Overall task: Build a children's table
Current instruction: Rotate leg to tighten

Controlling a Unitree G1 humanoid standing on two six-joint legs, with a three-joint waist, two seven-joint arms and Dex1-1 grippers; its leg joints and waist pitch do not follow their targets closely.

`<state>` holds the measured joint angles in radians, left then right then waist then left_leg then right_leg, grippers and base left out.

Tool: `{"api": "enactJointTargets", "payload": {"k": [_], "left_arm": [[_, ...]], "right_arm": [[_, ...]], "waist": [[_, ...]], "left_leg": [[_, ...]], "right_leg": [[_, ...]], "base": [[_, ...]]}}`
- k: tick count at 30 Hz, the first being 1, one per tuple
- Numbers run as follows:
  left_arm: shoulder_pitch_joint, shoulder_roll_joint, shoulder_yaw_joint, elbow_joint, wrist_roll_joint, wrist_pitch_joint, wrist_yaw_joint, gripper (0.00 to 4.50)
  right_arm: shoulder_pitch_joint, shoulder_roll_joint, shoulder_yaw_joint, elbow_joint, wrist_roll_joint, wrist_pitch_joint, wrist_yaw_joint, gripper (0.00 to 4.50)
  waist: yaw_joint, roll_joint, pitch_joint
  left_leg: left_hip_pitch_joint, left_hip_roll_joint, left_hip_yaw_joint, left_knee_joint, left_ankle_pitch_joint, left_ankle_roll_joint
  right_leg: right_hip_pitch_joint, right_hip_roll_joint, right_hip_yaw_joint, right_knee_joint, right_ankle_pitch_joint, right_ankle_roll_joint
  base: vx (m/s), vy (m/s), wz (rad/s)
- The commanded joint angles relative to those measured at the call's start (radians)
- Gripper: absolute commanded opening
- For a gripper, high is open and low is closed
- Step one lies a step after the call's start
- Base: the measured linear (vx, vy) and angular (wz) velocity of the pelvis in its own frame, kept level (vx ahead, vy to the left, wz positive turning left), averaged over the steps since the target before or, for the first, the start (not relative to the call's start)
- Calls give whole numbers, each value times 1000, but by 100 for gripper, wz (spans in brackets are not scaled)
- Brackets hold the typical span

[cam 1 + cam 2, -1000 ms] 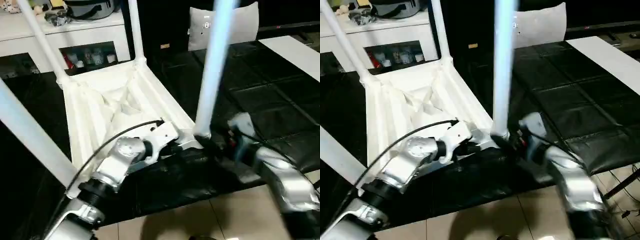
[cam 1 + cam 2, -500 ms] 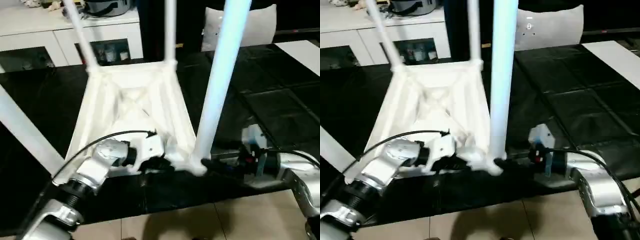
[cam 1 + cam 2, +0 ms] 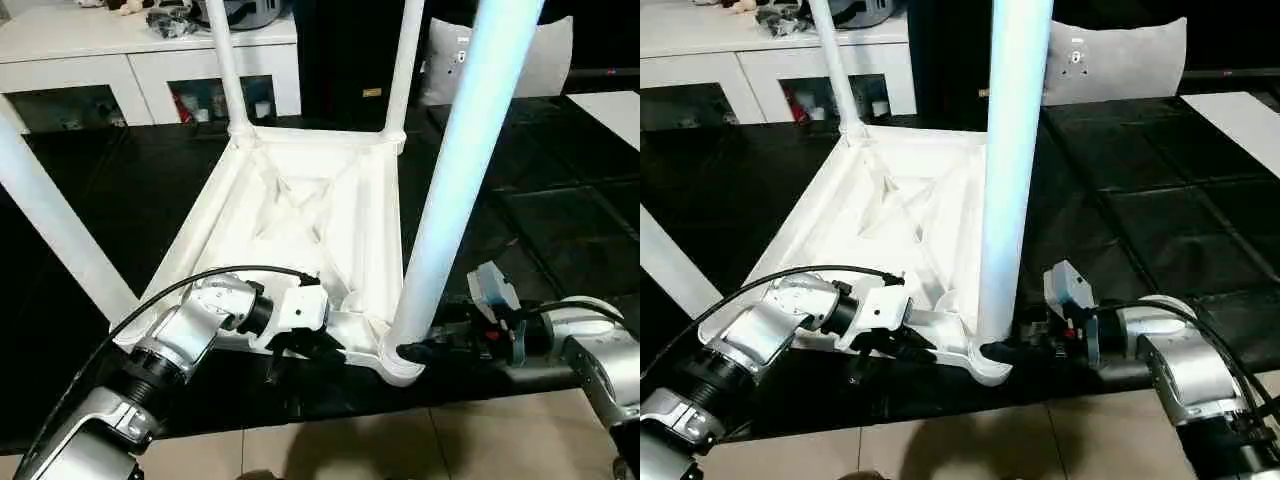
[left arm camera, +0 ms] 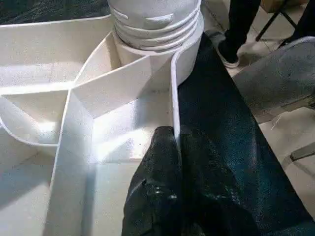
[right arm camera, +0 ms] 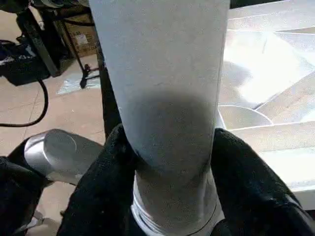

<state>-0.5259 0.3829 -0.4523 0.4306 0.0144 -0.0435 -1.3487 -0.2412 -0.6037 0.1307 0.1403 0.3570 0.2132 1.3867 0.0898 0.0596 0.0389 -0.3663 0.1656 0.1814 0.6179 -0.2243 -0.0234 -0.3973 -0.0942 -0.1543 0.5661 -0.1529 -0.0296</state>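
While the children's table lies upside down on the black desk, ribbed underside up, all four legs stand in their corner sockets; the near right leg is the one being worked. Its long axis runs straight up from the corner socket at the desk's near edge, close to the robot's right side.

Key relation: the leg's base sits directly ahead of the right tool, which reaches in level from the right, so the leg stands crosswise to the fingers. Right arm is the nearer one to this leg. Right wrist view: the two black fingers bracket the leg just above its threaded collar, one on each side, pressed to or just off the plastic; contact cannot be settled. Jaws stand about half-wide, matched to the leg's girth.

Left tool: closed down narrow on the thin upright rim wall of the tabletop, just beside the same socket, one finger on each side of the wall.

Judgement: left steadies the top; the coming move is likely a twist or press of the leg about its upright axis to seat it.
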Motion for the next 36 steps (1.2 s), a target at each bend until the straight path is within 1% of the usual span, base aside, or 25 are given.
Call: {"api": "enactJointTargets", "payload": {"k": [1,5,8,10,12,13,15,16,17,18,19,20,21,22,23,24,25,26,28,30,31,32,33,34,36], "left_arm": [[-16,-5,-29,-17,-1,-7,-34,0],[5,-21,1,-42,-21,57,9,0],[25,-31,20,-68,-33,99,45,0],[51,-50,43,-106,-28,151,125,0],[56,-75,61,-116,-23,193,187,0],[55,-91,71,-120,-15,219,227,0],[52,-109,81,-124,-9,244,266,0],[47,-134,93,-129,-2,279,318,0],[39,-173,110,-134,7,327,389,0],[39,-175,111,-135,7,329,391,0],[31,-208,120,-135,17,359,447,0],[31,-208,120,-135,17,359,447,0],[19,-250,129,-126,28,385,511,0],[19,-250,129,-126,28,385,511,0],[14,-270,132,-121,32,390,536,0],[9,-282,134,-117,33,391,549,0],[6,-289,131,-115,35,393,556,0],[3,-290,128,-114,37,391,558,0],[1,-288,127,-113,42,394,563,0],[1,-269,130,-102,46,361,549,0],[2,-255,137,-95,36,326,529,0],[3,-250,140,-92,31,312,520,0],[5,-233,144,-86,24,293,497,0],[5,-217,139,-78,26,270,475,0],[8,-189,131,-68,23,240,427,0]], "right_arm": [[-14,-1,4,-3,25,13,13,194],[23,12,-2,-55,59,54,1,193],[32,41,-5,-79,48,90,-74,193],[11,107,-11,-61,-17,152,-261,193],[-5,153,-18,-47,-55,186,-373,193],[-14,181,-22,-40,-72,211,-435,192],[-25,208,-24,-34,-91,232,-496,192],[-39,243,-28,-22,-111,257,-569,192],[-63,298,-37,2,-139,292,-680,192],[-64,300,-37,3,-140,294,-684,192],[-83,348,-53,25,-147,321,-766,192],[-83,348,-53,25,-147,321,-766,192],[-94,391,-63,44,-155,297,-810,192],[-94,391,-63,44,-155,297,-810,192],[-98,409,-67,49,-159,280,-830,247],[-101,419,-71,51,-159,268,-842,261],[-100,425,-74,42,-150,267,-839,261],[-96,423,-71,30,-148,265,-831,267],[-84,411,-69,5,-151,258,-811,296],[-63,372,-76,-17,-137,226,-758,315],[-49,340,-83,-29,-126,206,-713,327],[-43,327,-85,-33,-122,198,-695,327],[-32,294,-90,-42,-111,183,-649,341],[-24,269,-92,-49,-108,166,-616,354],[-12,221,-96,-58,-99,142,-550,370]], "waist": [[-4,-28,-66],[-3,-29,-65],[-5,-28,-64],[-14,-25,-58],[-26,-28,-50],[-47,-26,-45],[-73,-29,-40],[-81,-27,-39],[-101,-23,-38],[-121,-16,-37],[-139,-9,-37],[-151,-5,-35],[-164,2,-36],[-176,2,-33],[-181,2,-34],[-185,3,-34],[-191,-3,-36],[-192,-1,-38],[-185,-1,-45],[-181,4,-50],[-170,3,-56],[-164,9,-55],[-158,1,-55],[-154,-1,-57],[-136,1,-66]], "left_leg": [[6,82,-29,-72,-82,110],[6,82,-28,-72,-85,108],[4,82,-30,-74,-84,101],[6,80,-30,-78,-124,80],[5,72,-30,-79,-158,57],[13,56,-31,-72,-212,23],[13,51,-35,-70,-253,14],[16,50,-37,-68,-272,13],[20,49,-41,-66,-311,7],[26,52,-48,-64,-351,-2],[23,59,-58,-68,-392,-4],[23,68,-64,-74,-420,-7],[24,80,-73,-84,-475,-14],[29,88,-80,-95,-526,-23],[27,86,-82,-96,-533,-25],[24,74,-77,-89,-514,-27],[19,60,-72,-82,-467,-21],[15,57,-72,-79,-439,-15],[8,60,-68,-79,-340,19],[-1,67,-70,-81,-295,33],[-6,74,-70,-79,-233,61],[-9,74,-71,-79,-223,70],[-14,71,-66,-78,-215,85],[-16,68,-64,-75,-205,89],[-25,66,-64,-66,-115,122]], "right_leg": [[56,-87,76,-57,-293,-139],[56,-87,77,-58,-308,-138],[56,-86,76,-59,-315,-135],[53,-84,74,-69,-383,-117],[51,-83,69,-80,-460,-96],[49,-82,54,-103,-606,-40],[47,-77,45,-118,-668,5],[44,-76,39,-122,-685,16],[42,-73,28,-131,-700,29],[42,-72,13,-140,-701,33],[55,-74,-3,-146,-686,46],[59,-76,-7,-143,-665,45],[67,-78,-7,-136,-624,44],[68,-80,-4,-130,-577,29],[71,-83,-1,-127,-568,25],[67,-93,3,-131,-584,18],[66,-100,4,-139,-609,15],[69,-101,4,-138,-609,12],[67,-100,19,-129,-531,-14],[72,-99,24,-116,-466,-37],[74,-99,33,-102,-361,-66],[76,-98,33,-98,-344,-72],[77,-96,35,-97,-346,-76],[80,-100,37,-95,-347,-78],[84,-97,41,-77,-263,-90]], "base": [[0,0,0],[0,0,0],[0,0,0],[0,0,0],[0,0,0],[0,0,0],[0,0,0],[0,0,0],[0,0,0],[0,0,0],[0,0,0],[0,0,0],[0,0,0],[0,0,0],[0,0,0],[0,0,0],[0,0,0],[0,0,0],[0,0,0],[0,0,0],[0,0,0],[0,0,0],[0,0,0],[0,0,0],[0,0,0]]}}
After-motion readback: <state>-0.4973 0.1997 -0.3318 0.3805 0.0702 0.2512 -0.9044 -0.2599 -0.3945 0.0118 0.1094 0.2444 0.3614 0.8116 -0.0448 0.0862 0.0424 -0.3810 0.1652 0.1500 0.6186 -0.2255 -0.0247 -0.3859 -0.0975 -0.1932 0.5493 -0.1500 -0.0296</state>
